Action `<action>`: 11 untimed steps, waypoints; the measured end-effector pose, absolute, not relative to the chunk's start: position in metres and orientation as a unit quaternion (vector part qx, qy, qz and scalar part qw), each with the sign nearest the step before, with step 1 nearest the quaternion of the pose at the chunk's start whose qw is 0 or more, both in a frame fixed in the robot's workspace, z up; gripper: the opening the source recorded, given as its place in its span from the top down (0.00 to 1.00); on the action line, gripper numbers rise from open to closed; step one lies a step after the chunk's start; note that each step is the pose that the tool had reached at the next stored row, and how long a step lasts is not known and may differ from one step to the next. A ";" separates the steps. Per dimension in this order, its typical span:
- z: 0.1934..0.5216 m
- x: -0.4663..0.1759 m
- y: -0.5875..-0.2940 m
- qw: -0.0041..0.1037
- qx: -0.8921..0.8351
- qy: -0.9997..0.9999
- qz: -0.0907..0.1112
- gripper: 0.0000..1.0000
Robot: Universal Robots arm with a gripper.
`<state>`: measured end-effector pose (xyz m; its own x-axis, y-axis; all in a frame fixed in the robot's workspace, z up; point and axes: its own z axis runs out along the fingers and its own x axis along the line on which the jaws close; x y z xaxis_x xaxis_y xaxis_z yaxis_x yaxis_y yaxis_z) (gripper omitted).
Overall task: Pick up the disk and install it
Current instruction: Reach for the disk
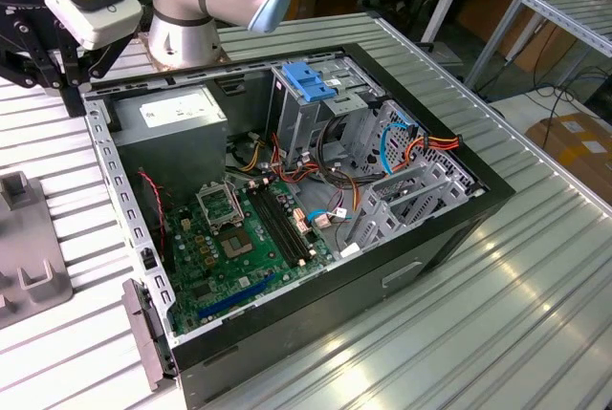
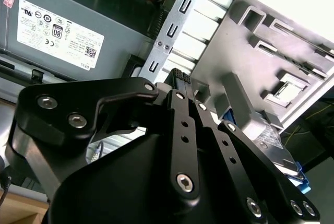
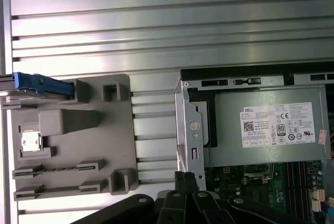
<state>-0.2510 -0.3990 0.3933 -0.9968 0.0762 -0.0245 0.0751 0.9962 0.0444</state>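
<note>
The disk [image 3: 39,84], grey metal with a bright blue rail, sits at one end of a grey moulded fixture [image 3: 78,130] on the table beside the computer case. In the second wrist view the disk [image 2: 261,132] lies just beyond the gripper's links, on the same fixture [image 2: 250,41]. My gripper [image 3: 185,176] hangs over the case's corner by the power supply, apart from the disk. Its fingertips [image 2: 180,75] are together with nothing between them. In the exterior view the gripper [image 1: 73,95] is at the case's far left corner.
The open computer case [image 1: 478,200] lies on the ribbed metal table. Inside are the power supply [image 1: 172,114], a motherboard [image 1: 239,238], cables, and a tall drive bay topped by a blue bracket [image 1: 308,80]. The grey fixture [image 1: 24,248] lies at the exterior view's left.
</note>
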 end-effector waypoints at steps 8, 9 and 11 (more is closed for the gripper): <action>0.393 -0.256 -0.399 0.013 0.038 0.999 0.022 0.90; 0.393 -0.256 -0.399 0.013 0.038 0.999 0.022 0.90; 0.393 -0.258 -0.399 0.013 0.038 0.999 0.022 0.90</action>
